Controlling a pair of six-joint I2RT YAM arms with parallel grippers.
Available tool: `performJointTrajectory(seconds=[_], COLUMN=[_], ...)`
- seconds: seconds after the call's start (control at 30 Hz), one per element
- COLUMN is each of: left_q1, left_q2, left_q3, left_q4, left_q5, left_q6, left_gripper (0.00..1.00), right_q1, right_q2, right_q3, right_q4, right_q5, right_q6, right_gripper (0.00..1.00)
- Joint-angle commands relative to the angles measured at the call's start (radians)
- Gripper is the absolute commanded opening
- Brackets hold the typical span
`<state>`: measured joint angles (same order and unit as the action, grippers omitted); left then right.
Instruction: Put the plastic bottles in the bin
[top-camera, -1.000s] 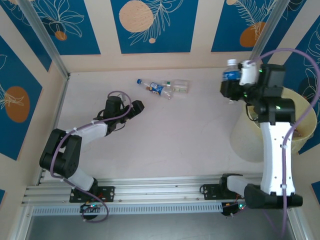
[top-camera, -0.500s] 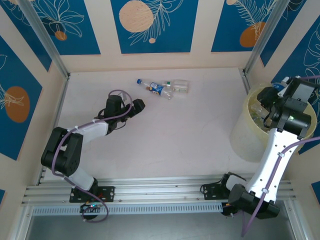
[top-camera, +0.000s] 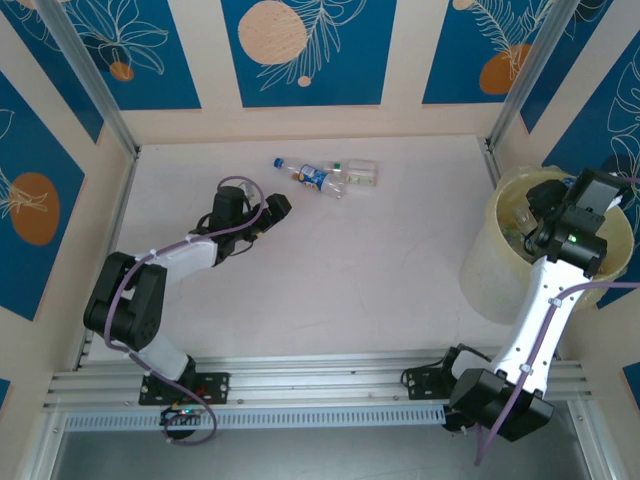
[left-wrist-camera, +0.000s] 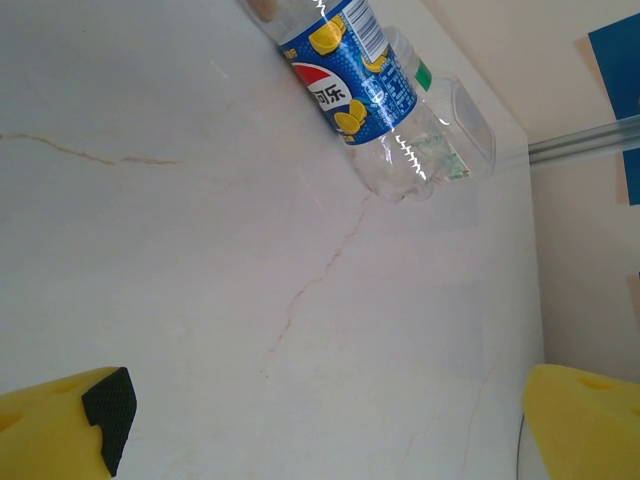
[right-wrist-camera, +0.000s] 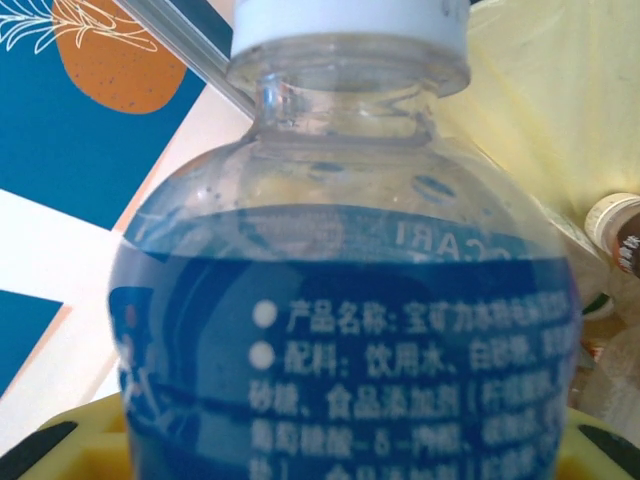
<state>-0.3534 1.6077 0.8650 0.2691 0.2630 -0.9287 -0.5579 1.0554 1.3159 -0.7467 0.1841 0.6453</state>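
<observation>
Two arms, two grippers, one bin, and four plastic bottles that can be counted with certainty. Two bottles lie on the table (top-camera: 400, 260) in the upper middle of the overhead view: a blue-labelled bottle (top-camera: 310, 176) with its blue cap to the left, and a clear bottle (top-camera: 358, 173) just to its right. In the left wrist view the blue-labelled bottle (left-wrist-camera: 345, 70) is cut off at the top edge and overlaps the clear bottle (left-wrist-camera: 450, 130). The left gripper (top-camera: 272, 212) sits low over the table, below and left of the pair and apart from both. Its yellow fingertips (left-wrist-camera: 60, 435) are spread wide to the lower corners of its own view, with bare tabletop between them. The third, the held bottle (right-wrist-camera: 340, 300), has a white cap and a dark blue label, its base cut off below. It is clamped between the fingers of the right gripper (right-wrist-camera: 330, 455) over the mouth of the bin (top-camera: 490, 275) at the right edge of the overhead view. Pale shapes inside the bin (top-camera: 515, 222) are too indistinct to count. One white-capped brown bottle (right-wrist-camera: 618, 235) lies against the yellowish liner (right-wrist-camera: 560, 110), cut off at the frame edge. Surroundings: blue wall panels (top-camera: 300, 50), an aluminium rail (top-camera: 320, 375) along the bottom, and a purple cable (top-camera: 240, 188) over the left arm.
</observation>
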Motion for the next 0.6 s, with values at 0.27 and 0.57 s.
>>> performJointTrajectory(seconds=[0.27,0.57], left_q1=[0.010,0.007], left_q2=[0.026,0.041], left_q3=[0.049,0.057], left_q4=[-0.019,-0.018], left_q5=[0.035,0.045], left_q6=[-0.032,-0.038], left_gripper=[1.00,1.00], right_q1=[0.030,0.066], right_q2=[0.124,0.088], right_q3=[-0.005,0.036], right_q4=[0.052,0.019], right_q5=[-0.039,0.017], right_q6=[0.055,0.056], right_gripper=[0.78,0.88])
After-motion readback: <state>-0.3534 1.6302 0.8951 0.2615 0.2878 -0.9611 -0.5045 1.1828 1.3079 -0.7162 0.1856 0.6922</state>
